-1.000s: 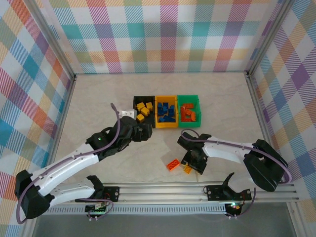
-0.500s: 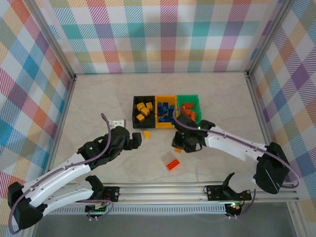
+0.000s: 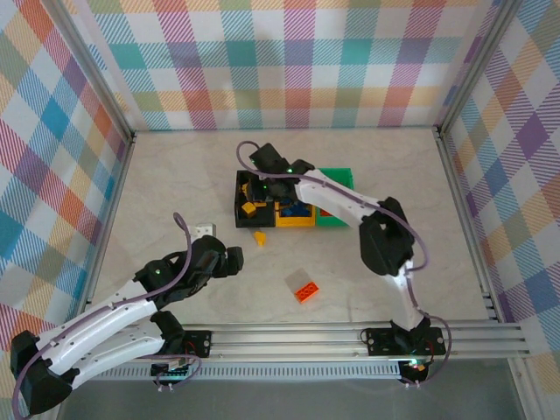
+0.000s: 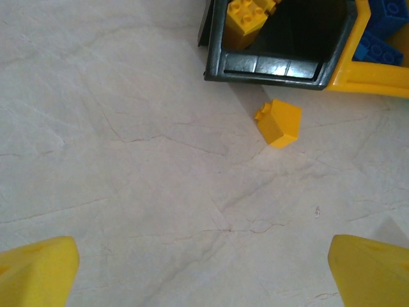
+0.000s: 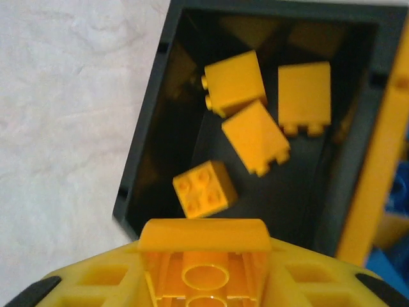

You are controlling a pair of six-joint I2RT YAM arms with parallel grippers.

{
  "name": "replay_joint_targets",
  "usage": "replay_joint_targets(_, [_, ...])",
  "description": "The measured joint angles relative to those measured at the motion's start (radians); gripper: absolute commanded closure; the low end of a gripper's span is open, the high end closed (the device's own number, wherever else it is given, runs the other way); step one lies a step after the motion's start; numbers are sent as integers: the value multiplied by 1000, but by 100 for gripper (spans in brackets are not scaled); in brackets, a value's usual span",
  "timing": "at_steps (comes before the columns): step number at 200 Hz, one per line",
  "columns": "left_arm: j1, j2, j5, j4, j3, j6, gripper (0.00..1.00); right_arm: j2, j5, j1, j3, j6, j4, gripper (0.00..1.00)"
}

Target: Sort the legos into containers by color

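Right arm reaches across the pale marbled counter (image 4: 128,160) to the black rectangular plastic bin (image 4: 268,67) at the 9 o'clock end of the joined row, with the yellow-orange plastic bin (image 4: 377,83) in the middle and the green plastic bin (image 3: 337,173) at the 3 o'clock end. The right fingers (image 5: 83,281) hang right above the black bin with a small yellow studded brick (image 5: 204,246) between them, hollow underside toward the camera. I cannot tell whether they clamp it or have slack around it. It's held there because the sorted yellow bricks (image 5: 254,137) lie in that bin, so this looks like the drop step. Blue bricks (image 4: 383,29) sit in the yellow-orange bin. The left fingers (image 4: 38,272) are spread wide and empty, well above the counter. A loose yellow brick (image 4: 279,121) lies toward 12 o'clock ahead of them, just outside the black bin's near wall, and is probably their next pick. An orange-red brick (image 3: 306,292) lies apart at 5 o'clock from it, unsorted.
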Motion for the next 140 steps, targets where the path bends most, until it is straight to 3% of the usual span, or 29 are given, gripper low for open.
replay_joint_targets(13, [0, -2, 0, -3, 0, -5, 0, 63, 1, -5, 78, -26, -15, 30])
replay_joint_targets(26, [0, -9, 0, -11, 0, -11, 0, 97, 3, -6, 123, -43, -22, 24])
replay_joint_targets(62, [0, -50, -11, -56, 2, -18, 0, 66, 3, -3, 100, -65, -6, 20])
replay_joint_targets(110, [0, -113, -64, -119, 39, -34, 0, -260, 4, 48, -296, -39, 94, 18])
replay_joint_targets(140, [0, -134, -94, -136, 49, -44, 0, -331, 8, 99, -446, -20, 159, 19])
